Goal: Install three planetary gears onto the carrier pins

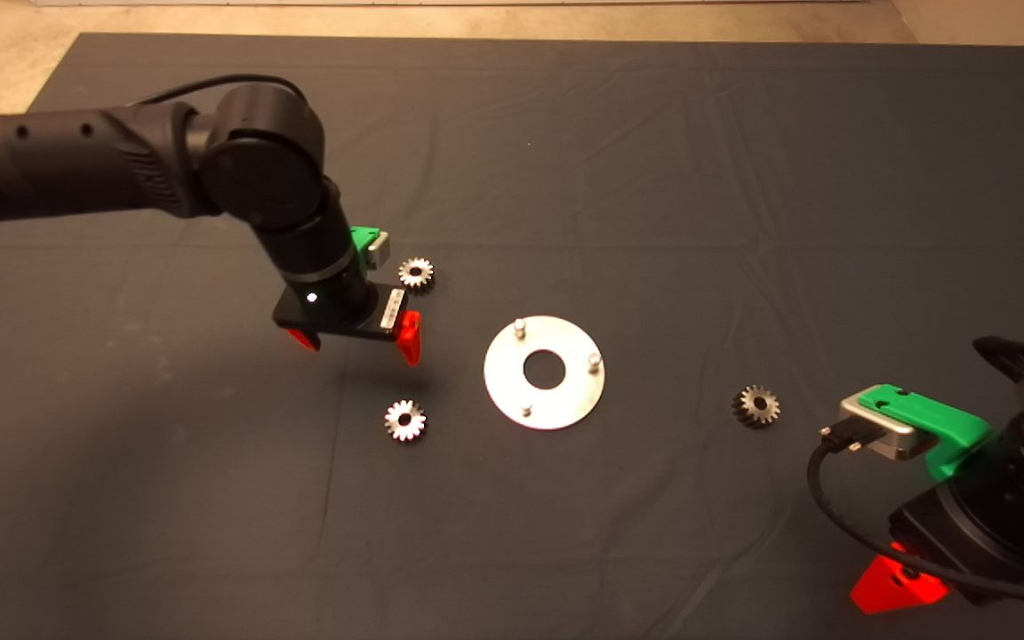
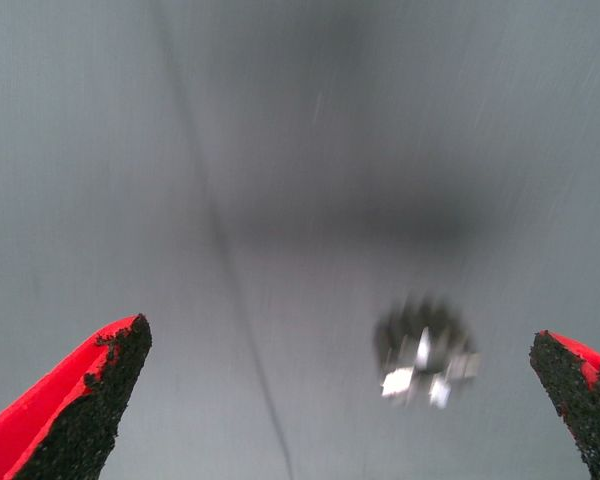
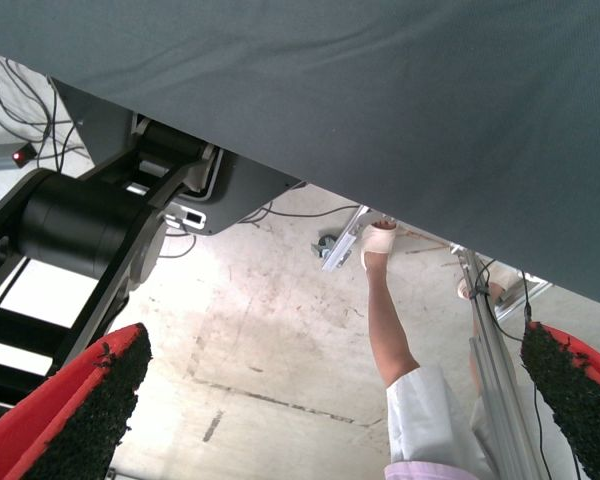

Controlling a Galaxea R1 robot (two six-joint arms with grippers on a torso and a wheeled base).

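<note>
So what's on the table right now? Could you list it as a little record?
Disc: round metal plate mid-mat, three bare pins
Gears: three, all loose on the mat; two left of the disc, one right
Left gripper: jaws open, above the mat between the two left gears
Right gripper: parked lower right, jaws open

Lab — concrete floor, cables

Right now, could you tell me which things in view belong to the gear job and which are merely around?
Job:
- three planetary gears
- carrier pins on the disc
- left claw, open above the mat
- right claw, parked

Around:
- a person's leg, beyond the mat
</note>
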